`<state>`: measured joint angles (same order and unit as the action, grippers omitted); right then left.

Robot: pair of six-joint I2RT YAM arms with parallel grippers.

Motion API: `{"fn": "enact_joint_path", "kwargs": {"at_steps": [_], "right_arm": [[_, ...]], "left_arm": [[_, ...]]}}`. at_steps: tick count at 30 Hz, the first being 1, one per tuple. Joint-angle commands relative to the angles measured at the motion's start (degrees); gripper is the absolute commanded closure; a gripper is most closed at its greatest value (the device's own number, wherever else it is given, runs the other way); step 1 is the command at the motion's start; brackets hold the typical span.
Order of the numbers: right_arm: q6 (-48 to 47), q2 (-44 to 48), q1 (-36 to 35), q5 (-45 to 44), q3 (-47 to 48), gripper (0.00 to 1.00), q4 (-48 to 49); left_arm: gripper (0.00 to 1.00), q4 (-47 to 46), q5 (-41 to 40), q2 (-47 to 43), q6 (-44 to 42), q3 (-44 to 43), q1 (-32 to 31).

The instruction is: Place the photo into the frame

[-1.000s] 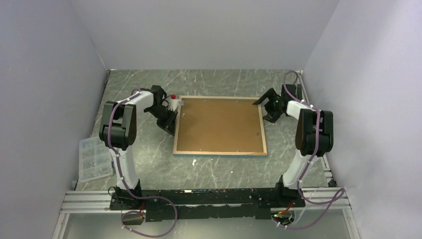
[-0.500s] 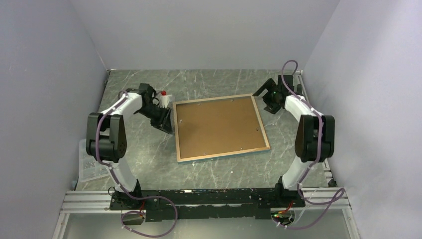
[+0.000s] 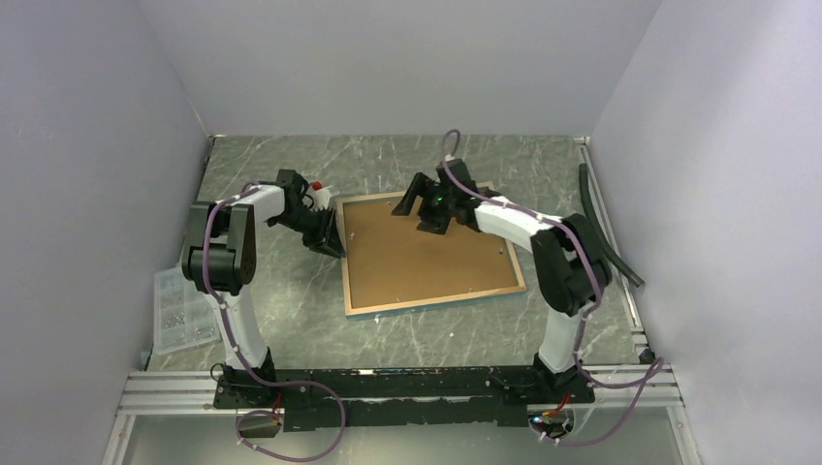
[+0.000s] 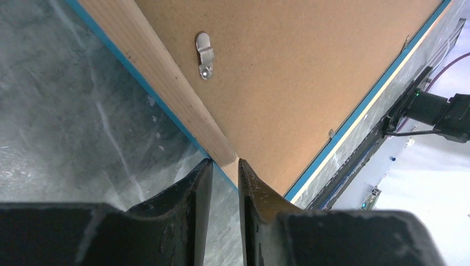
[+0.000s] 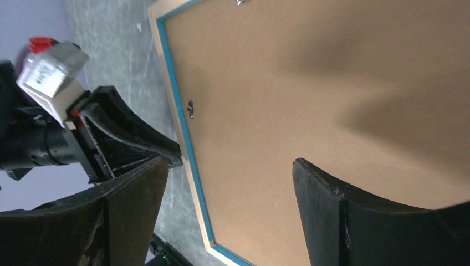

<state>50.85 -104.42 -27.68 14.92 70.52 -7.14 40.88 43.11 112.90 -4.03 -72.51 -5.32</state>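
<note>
The frame lies face down on the marbled surface, turned a little askew, with its far right corner pushed away. A brown backing panel fills its back. Bare surface runs along the near edge towards the arm bases, and a narrower band lies between the far edge and the back wall. To the right there is room up to a black strip lying slantwise by the wall. To the left a clear plastic box sits near the side wall, well apart from the frame.

The left gripper is at the frame's left edge. In its wrist view the jaws stand narrowly apart with the wooden edge running into the gap, and I cannot tell whether they pinch it. The right gripper hangs over the far middle of the panel, jaws spread wide with nothing between them.

A second ago the frame lay square to the surface and the right gripper was off its far right corner. Half a second ago the frame was already turned as it is now. Since then the right arm has swung inward over the panel.

There are one frame, one panel, two grippers, one box and one strip. Several metal turn clips show around the panel's edges.
</note>
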Motion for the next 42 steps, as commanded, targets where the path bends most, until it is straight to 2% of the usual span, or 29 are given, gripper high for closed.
{"fn": "enact_joint_path", "kwargs": {"at_steps": [1,12,15,18,29,32,42], "right_arm": [[2.83,-5.19,-3.19,4.46,5.43,0.16,6.94],[4.55,-19.64,-7.74,8.31,16.02,0.26,11.36],[4.82,-20.29,-7.91,8.99,16.1,0.27,11.9],[4.71,-20.41,-8.09,9.74,15.36,0.27,11.93],[3.4,-23.19,-9.39,10.02,17.81,0.27,8.92],[2.41,-24.5,-9.98,9.76,19.76,0.26,5.93],[2.28,-26.39,-10.16,8.88,20.56,0.26,5.99]], "left_arm": [[0.73,-4.17,0.65,-0.47,2.16,0.47,0.44],[0.85,-6.9,4.58,4.09,3.23,0.46,0.4],[0.86,-8.09,7.36,4.56,3.68,1.47,0.03],[0.87,-10.49,8.29,4.52,7.79,3.16,-0.62],[0.88,-10.23,4.07,3.35,8.02,3.34,-1.36],[0.88,-11.0,4.03,2.85,8.88,4.35,-1.36],[0.89,-11.56,3.84,1.72,9.31,5.27,-1.36]]}}
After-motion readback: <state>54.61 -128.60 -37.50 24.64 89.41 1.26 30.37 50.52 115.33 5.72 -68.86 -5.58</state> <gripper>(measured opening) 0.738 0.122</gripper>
